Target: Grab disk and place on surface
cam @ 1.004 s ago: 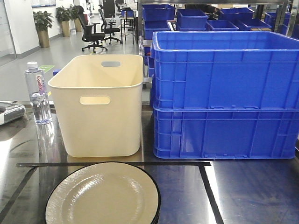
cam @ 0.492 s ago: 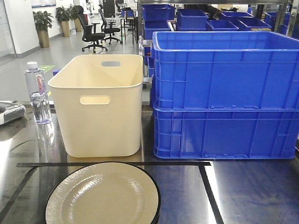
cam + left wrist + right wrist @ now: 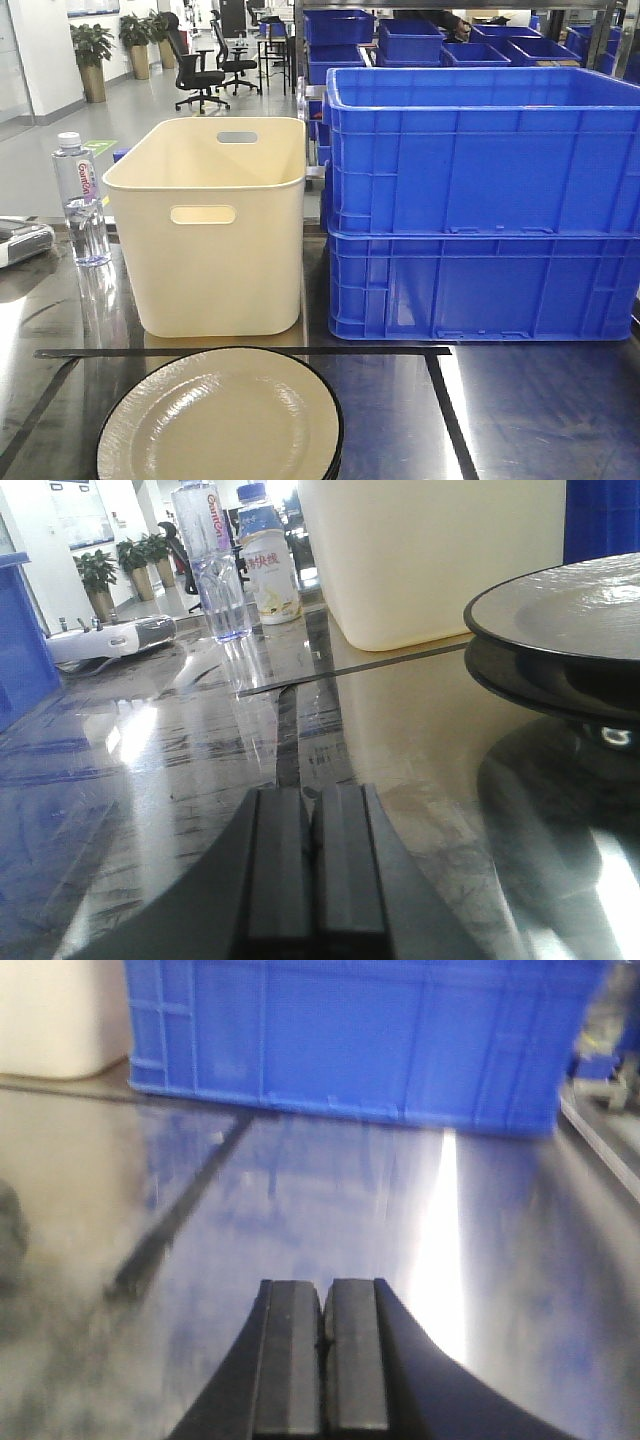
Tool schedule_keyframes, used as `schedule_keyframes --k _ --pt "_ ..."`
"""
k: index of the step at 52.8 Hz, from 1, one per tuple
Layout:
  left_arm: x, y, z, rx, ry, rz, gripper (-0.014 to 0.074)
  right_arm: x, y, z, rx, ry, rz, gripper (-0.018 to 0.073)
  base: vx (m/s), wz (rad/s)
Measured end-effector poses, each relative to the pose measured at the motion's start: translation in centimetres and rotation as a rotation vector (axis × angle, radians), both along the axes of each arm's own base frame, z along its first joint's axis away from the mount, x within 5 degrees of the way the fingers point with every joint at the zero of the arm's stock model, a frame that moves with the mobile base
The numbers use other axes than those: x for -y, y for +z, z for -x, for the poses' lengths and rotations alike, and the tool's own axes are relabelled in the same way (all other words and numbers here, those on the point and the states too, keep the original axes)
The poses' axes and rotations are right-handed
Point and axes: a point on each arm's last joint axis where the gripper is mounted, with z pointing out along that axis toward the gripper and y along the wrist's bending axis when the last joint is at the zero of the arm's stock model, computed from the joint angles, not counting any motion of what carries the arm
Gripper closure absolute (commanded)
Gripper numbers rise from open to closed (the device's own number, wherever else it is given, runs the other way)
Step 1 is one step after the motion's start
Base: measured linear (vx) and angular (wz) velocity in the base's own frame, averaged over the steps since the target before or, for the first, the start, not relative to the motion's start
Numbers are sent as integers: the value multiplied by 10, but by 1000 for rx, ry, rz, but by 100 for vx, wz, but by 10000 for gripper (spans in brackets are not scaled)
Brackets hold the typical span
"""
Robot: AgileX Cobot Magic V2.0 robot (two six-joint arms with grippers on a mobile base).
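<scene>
Ahead and to the right of the left gripper [image 3: 310,880], whose jaws are pressed together on nothing, the disk [image 3: 220,420], a cream plate with a black rim, rests on the glossy surface [image 3: 520,420] inside the black tape lines [image 3: 240,352]. The right gripper [image 3: 323,1360], likewise clamped empty, is moving down, still well above bare tabletop to the plate's far side, facing the stacked blue crates [image 3: 480,200]. The disk appears to lie on top of another one, so a careless pinch at the thin rim could slip off or drag the lower one along, and the mirror finish may mislead any reading of the rim's height. Beyond the plate from the left gripper stands a cream bin [image 3: 215,225], with a water bottle [image 3: 212,560] and a milk drink bottle [image 3: 270,555] farther back; none blocks the approach.
</scene>
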Motion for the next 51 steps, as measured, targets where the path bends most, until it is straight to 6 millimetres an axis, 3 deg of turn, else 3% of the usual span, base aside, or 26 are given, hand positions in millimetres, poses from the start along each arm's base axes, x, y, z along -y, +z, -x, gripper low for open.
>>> schedule_keyframes --k 5,51 --pt "0 0 0 0 0 0 598 3 -12 9 36 -33 -55 568 0 0" --pt "0 0 0 0 0 -1 598 6 -13 13 54 -77 -62 568 0 0"
